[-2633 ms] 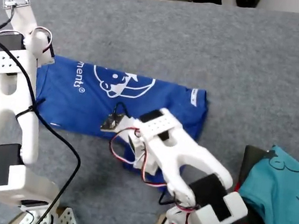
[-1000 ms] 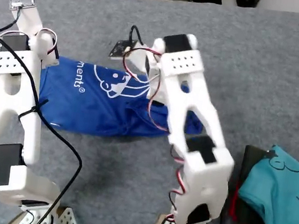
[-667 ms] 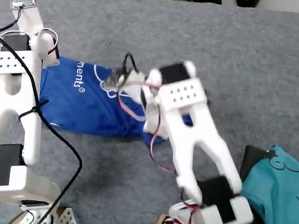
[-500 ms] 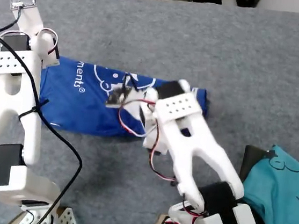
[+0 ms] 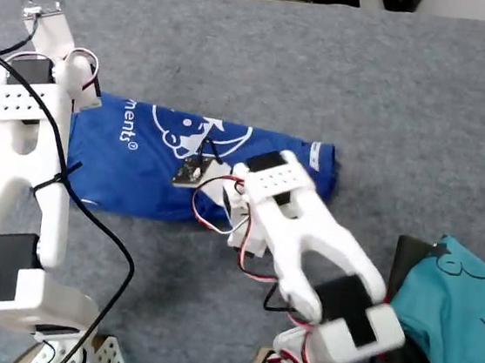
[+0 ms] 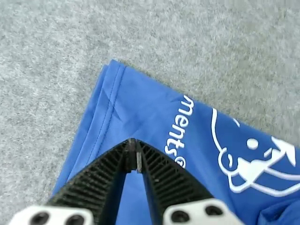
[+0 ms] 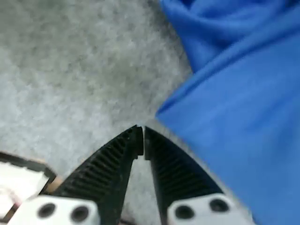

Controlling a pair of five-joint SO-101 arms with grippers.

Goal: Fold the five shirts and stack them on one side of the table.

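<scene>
A blue shirt (image 5: 152, 171) with white print lies folded into a long band on the grey table (image 5: 410, 95), left of the middle. My left gripper (image 6: 132, 157) is shut, its tips held above the blue shirt (image 6: 154, 108) near the shirt's left corner. My right gripper (image 7: 142, 136) is shut with nothing in it, over bare table just beside the near edge of the blue shirt (image 7: 243, 140). The right arm (image 5: 306, 241) covers part of the shirt's near right side. A teal shirt (image 5: 456, 302) lies at the near right.
The teal shirt rests on a dark, red-edged pile (image 5: 405, 253) at the table's near right edge. The left arm (image 5: 18, 147) runs along the table's left side. Bare grey surface stretches across the far and right parts.
The right arm swung over the blue shirt and came back to the near edge. The flap that hung below the shirt is now folded in. The left arm barely shifted.
</scene>
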